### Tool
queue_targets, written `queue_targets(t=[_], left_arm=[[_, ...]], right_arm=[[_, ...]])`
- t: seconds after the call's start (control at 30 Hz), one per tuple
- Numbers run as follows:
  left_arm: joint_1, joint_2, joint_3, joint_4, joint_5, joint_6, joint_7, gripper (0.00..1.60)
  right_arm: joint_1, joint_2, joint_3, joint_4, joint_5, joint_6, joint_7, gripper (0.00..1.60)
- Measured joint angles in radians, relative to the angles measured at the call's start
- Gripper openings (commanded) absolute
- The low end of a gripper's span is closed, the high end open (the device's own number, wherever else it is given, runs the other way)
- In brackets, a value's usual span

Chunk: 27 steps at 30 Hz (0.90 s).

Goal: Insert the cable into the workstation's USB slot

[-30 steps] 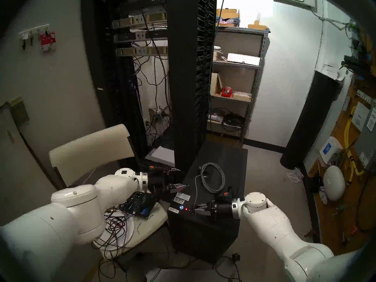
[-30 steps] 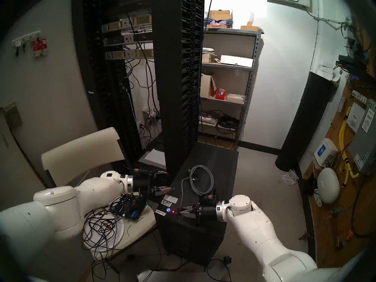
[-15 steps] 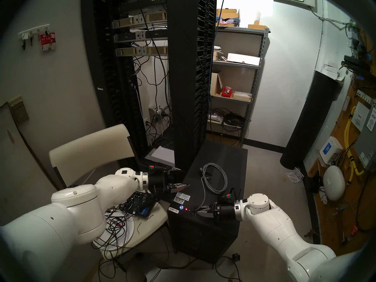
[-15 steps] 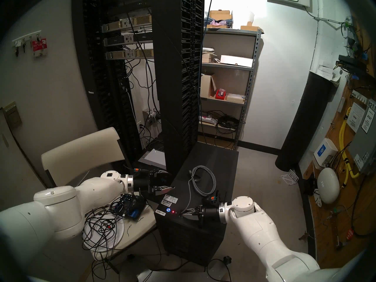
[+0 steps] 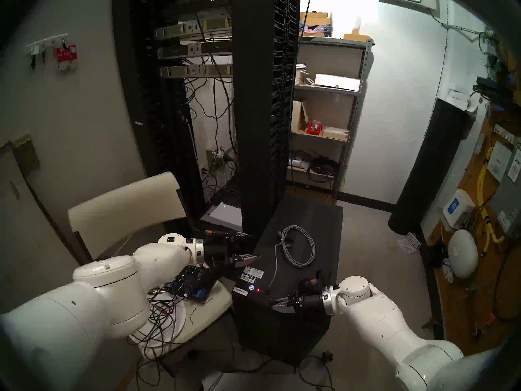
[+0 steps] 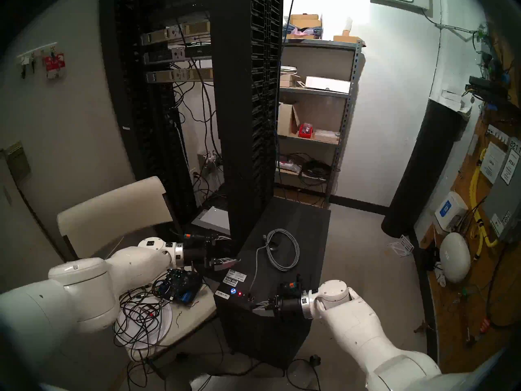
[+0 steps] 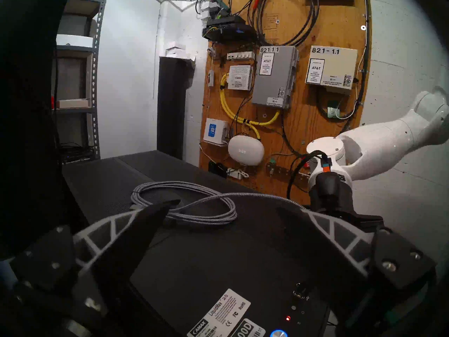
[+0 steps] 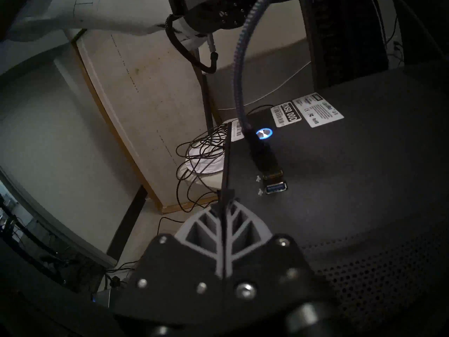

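Right gripper: fingers pressed flat together, holding nothing, just near of the ports, apparently its part done.

Cable: dark plug seated in the upper USB slot beside the blue light; blue slot below it empty. Slack lies coiled on the far lid, unstrained.

Workstation: centre floor, ports upward.

Left gripper: spread wide, empty, at the left edge, seemingly idle.
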<state>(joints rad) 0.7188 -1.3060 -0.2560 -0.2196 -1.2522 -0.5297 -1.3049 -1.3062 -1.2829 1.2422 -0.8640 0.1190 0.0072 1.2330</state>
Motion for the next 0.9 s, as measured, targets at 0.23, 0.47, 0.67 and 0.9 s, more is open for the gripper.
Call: queue_targets(t=[0.23,0.47,0.67,0.9], left_arm=[[0.000,-0.007,-0.004,0.014,0.000,-0.003,0.003,1.60],[-0.003,-0.007,-0.004,0.007,0.000,0.020,-0.014,1.60],[-0.006,-0.006,-0.004,0.005,0.001,0.035,-0.028,1.60],[-0.009,-0.009,-0.007,0.016,0.001,0.043,-0.037,1.60]], right_arm=[[-0.016,0.005,0.002,-0.029,-0.005,0.006,0.003,0.00],[-0.062,0.031,0.044,-0.117,0.026,0.022,0.036,0.00],[-0.082,0.055,0.079,-0.194,0.045,0.032,0.055,0.00],[-0.096,0.070,0.097,-0.245,0.035,0.062,0.025,0.46]])
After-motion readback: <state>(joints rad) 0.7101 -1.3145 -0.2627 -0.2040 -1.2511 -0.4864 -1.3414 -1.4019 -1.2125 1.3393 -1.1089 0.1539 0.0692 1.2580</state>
